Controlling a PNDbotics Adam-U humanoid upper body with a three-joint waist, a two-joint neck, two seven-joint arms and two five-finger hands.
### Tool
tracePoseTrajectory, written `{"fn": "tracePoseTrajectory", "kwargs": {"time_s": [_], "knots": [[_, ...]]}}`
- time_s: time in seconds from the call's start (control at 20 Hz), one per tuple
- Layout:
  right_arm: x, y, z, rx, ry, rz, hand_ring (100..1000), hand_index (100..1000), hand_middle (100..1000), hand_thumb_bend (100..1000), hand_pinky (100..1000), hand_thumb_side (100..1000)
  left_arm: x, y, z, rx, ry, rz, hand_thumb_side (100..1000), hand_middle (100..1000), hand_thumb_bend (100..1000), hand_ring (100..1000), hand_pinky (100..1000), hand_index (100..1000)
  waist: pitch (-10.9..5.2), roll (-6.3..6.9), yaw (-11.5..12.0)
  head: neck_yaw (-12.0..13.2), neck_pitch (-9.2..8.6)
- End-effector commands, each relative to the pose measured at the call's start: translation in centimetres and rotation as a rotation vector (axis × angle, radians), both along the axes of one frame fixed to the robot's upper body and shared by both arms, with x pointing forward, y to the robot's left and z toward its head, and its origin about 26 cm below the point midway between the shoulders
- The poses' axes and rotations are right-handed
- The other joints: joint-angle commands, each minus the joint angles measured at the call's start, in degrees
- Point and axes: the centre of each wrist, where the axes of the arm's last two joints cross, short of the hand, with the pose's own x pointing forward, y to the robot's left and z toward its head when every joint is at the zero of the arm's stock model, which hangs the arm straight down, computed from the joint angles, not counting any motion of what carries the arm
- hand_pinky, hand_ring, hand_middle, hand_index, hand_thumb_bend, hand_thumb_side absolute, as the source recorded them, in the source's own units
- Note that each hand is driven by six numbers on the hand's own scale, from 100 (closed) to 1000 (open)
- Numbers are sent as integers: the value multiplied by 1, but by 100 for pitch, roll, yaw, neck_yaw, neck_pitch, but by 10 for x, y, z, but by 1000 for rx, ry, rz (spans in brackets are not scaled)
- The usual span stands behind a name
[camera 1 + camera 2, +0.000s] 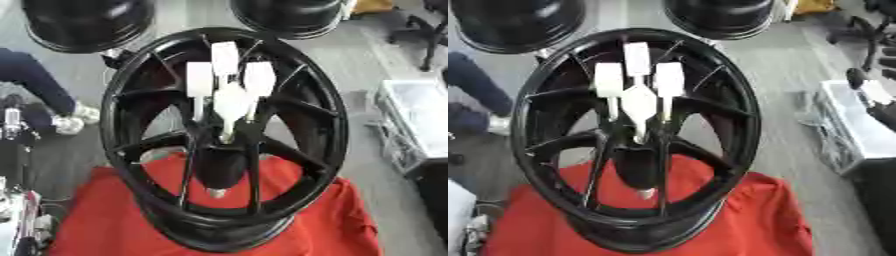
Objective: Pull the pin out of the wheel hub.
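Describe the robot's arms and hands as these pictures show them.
Of the robot's arms and hands, only part of one hand, with black fingers, shows at the right edge of the right eye view, so little else can be said of their colours, shapes, cables or markings. What fills the pictures is the black wheel, the white pins at its hub, and the red cloth beneath.

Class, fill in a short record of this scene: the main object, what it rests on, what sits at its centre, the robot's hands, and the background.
main object: black wheel hub, spoked
rests on: red cloth
centre: four white pins standing together at the middle of the spokes
robot's hands: one partly in view at the right edge
background: two more black wheels at the far edge; a white crate on the right
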Motion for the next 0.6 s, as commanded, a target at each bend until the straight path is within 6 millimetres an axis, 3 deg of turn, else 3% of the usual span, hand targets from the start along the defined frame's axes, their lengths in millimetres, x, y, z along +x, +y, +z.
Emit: {"fn": "tracePoseTrajectory", "kwargs": {"time_s": [0.05,0.6], "knots": [[4,0,35,-192,-38,71,817,889,790,554,817,398,0,4,8,36,-16,-9,818,699,274,827,684,674,-113,-13,12,12,-10],[21,7,99,-566,8,325,852,921,827,608,832,350,1,2,8,46,-9,-30,818,700,272,828,684,673,-126,-36,131,-69,-10]]}}
